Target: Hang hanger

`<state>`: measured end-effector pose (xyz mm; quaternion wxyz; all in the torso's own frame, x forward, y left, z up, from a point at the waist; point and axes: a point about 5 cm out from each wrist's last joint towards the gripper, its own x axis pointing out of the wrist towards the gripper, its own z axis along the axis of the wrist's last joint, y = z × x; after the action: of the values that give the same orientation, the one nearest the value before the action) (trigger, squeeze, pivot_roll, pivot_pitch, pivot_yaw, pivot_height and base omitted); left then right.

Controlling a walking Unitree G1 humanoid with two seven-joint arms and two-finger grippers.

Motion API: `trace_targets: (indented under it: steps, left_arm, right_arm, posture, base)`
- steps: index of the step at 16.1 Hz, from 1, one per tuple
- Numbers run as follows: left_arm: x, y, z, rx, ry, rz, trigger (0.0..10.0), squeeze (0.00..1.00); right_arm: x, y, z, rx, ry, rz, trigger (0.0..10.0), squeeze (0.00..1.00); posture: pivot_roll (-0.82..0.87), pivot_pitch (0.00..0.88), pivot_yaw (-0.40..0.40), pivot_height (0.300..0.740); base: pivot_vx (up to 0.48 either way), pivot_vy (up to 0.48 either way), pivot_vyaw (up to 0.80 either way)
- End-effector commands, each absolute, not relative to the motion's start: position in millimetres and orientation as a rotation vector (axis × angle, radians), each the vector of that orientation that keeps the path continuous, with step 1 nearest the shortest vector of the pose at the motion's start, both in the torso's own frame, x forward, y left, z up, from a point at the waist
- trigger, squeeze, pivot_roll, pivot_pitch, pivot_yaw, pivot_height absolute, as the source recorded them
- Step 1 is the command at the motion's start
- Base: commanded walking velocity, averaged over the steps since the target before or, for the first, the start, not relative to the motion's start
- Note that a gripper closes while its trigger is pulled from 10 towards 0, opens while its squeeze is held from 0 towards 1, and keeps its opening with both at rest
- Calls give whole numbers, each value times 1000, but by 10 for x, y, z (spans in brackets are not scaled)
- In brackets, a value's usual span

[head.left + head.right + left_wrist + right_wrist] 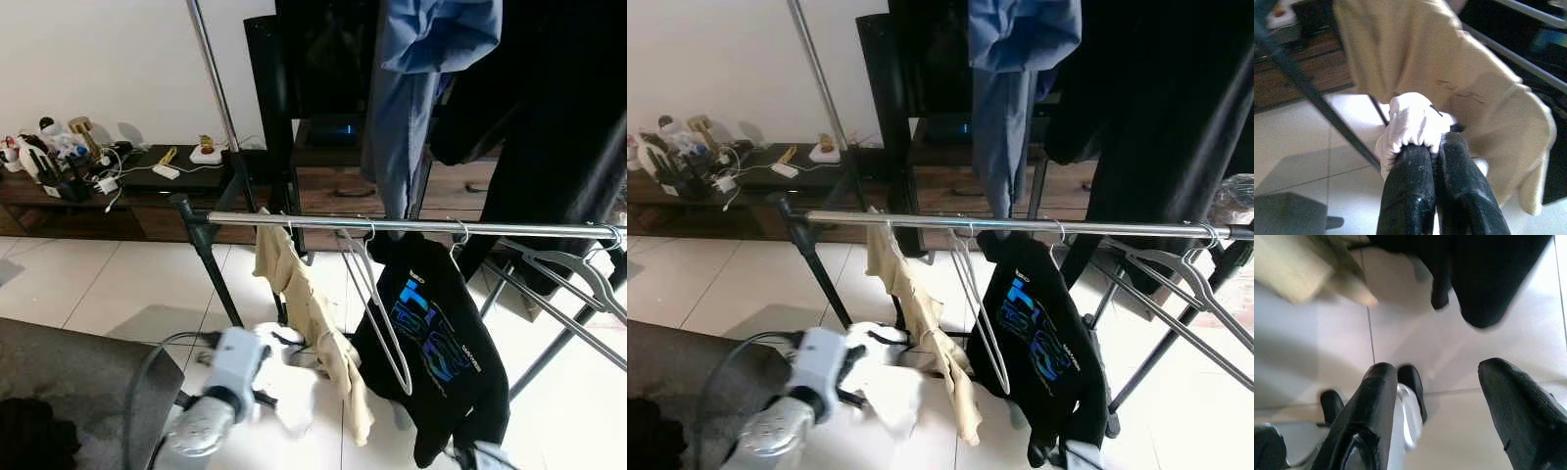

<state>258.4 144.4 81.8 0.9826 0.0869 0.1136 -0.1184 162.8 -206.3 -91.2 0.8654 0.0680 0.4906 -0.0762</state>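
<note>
A silver clothes rail (392, 224) crosses in front of me. On it hang a beige garment (304, 304), an empty grey wire hanger (377, 313), a black printed T-shirt (436, 343) and more grey hangers (578, 274) at the right end. My left gripper (1435, 142) is shut on a bunched white cloth (1413, 129), low and just left of the beige garment (1449, 73). In the left eye view the left gripper (279, 343) sits under the rail's left end. My right gripper (1440, 377) hangs open over the floor tiles, below the T-shirt's hem (1484, 279).
The rack's black legs (211, 264) slant to the white tile floor. A blue shirt (411, 98) and a black garment (568, 108) hang from a higher bar. A low wooden TV stand (147, 186) with clutter lines the wall. A dark grey surface (69, 382) lies at my lower left.
</note>
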Motion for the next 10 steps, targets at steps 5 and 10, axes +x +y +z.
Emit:
trace_targets:
  steps: [5,10]
  left_arm:
    - [2565,1464,826,125,202,-213,10000,0]
    - [2576,1443,845,123,189,-223,10000,0]
  right_arm:
    - [1553,-2016,-953,177,1058,-172,10000,0]
    - [1549,-1971,-961,164,1066,-146,10000,0]
  posture:
    - [-73,80,45,740]
    - [-71,76,46,740]
  base:
    - [0,0,0]
    - [-145,0,0]
